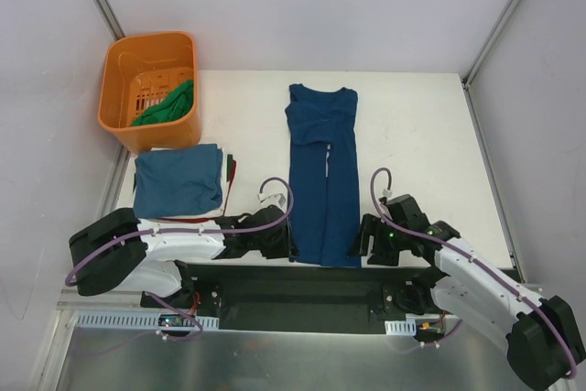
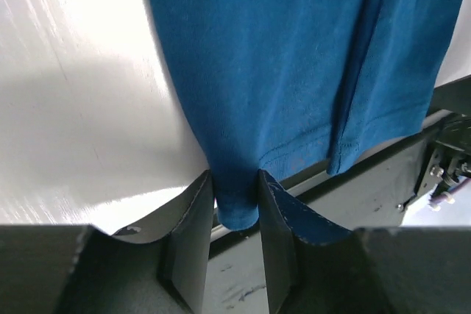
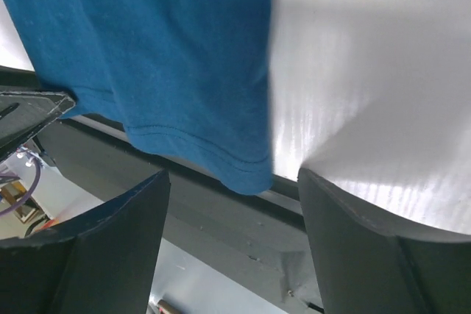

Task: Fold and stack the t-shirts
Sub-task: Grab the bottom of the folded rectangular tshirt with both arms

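— White table [image 1: 412,135], pale panels on three sides. What lies on it?
— One long blue t-shirt [image 1: 322,180] lies flat at centre. Its sides and sleeves are folded inward to a narrow strip, with the collar at the far end and the hem at the near edge, just overhanging it.
— Left side?
— A folded blue t-shirt [image 1: 179,182] lies squared near the left edge. Behind it, at the far left corner, an orange basket [image 1: 124,70] holds a crumpled green t-shirt [image 1: 169,105].
— Arms?
— The left gripper [image 2: 235,182] is low at the near edge, jaws closing on the left hem corner of the long blue t-shirt, with cloth between the fingers. The right gripper [image 3: 234,182] is at the right hem corner, jaws spread wide. The corner lies between them and touches neither finger in the wrist view.
— Do the two blue shirts touch?
— No; they are well apart.
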{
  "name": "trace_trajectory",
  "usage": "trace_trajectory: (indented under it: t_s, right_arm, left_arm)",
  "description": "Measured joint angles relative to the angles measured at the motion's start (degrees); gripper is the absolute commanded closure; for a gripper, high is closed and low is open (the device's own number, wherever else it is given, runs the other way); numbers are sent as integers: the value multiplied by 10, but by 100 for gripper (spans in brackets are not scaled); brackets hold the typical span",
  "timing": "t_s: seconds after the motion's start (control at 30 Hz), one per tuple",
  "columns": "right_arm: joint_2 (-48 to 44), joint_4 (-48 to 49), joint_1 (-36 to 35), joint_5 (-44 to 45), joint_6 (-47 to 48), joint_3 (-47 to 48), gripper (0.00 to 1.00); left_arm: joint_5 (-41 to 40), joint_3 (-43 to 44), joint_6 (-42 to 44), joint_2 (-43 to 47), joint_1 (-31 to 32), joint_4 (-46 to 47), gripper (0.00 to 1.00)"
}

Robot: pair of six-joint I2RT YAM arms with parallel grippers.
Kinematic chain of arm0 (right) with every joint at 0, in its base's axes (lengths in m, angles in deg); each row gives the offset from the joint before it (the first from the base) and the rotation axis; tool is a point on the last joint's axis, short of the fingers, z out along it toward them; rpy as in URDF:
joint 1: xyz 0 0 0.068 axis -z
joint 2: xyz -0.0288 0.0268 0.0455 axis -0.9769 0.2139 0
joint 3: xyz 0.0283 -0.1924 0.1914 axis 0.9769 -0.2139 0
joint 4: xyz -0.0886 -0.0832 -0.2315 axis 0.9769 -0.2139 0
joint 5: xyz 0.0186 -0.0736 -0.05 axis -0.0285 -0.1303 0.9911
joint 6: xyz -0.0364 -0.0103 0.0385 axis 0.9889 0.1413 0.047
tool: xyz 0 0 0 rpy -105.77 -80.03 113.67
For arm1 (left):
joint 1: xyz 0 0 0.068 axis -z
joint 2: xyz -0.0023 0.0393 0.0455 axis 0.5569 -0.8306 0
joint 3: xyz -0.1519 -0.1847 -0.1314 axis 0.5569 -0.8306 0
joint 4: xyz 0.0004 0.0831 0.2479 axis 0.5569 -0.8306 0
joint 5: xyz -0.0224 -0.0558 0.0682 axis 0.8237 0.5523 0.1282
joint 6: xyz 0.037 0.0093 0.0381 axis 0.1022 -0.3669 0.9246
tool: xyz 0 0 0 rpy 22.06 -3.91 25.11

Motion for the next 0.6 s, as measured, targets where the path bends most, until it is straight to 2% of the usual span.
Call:
trace_trajectory:
  t_s: [0.13, 0.17, 0.23, 0.33, 0.37, 0.43, 0.47, 0.5, 0.6]
  right_arm:
    - [19, 15, -28, 4, -14, 0, 35]
    - [23, 18, -33, 6, -17, 0, 41]
    - [32, 24, -41, 11, -21, 1, 46]
    - [45, 28, -50, 19, -27, 2, 63]
    - [49, 28, -55, 24, -29, 2, 71]
    - [56, 26, -63, 37, -32, 2, 80]
    - [59, 25, -65, 39, -33, 2, 95]
    - [61, 24, -68, 44, -35, 2, 99]
    - [61, 21, -77, 59, -42, 2, 99]
  left_arm:
    - [10, -13, -7, 7, 0, 10, 75]
    - [12, -15, -9, 7, 0, 12, 80]
    - [15, -16, -13, 7, 0, 13, 83]
    - [19, -16, -17, 3, 0, 13, 89]
    - [19, -16, -18, 2, 0, 13, 90]
    - [19, -17, -20, 2, 0, 13, 95]
    - [20, -18, -21, 2, 0, 13, 97]
    - [20, -19, -21, 3, 0, 14, 100]
    - [21, -23, -23, 11, 0, 13, 100]
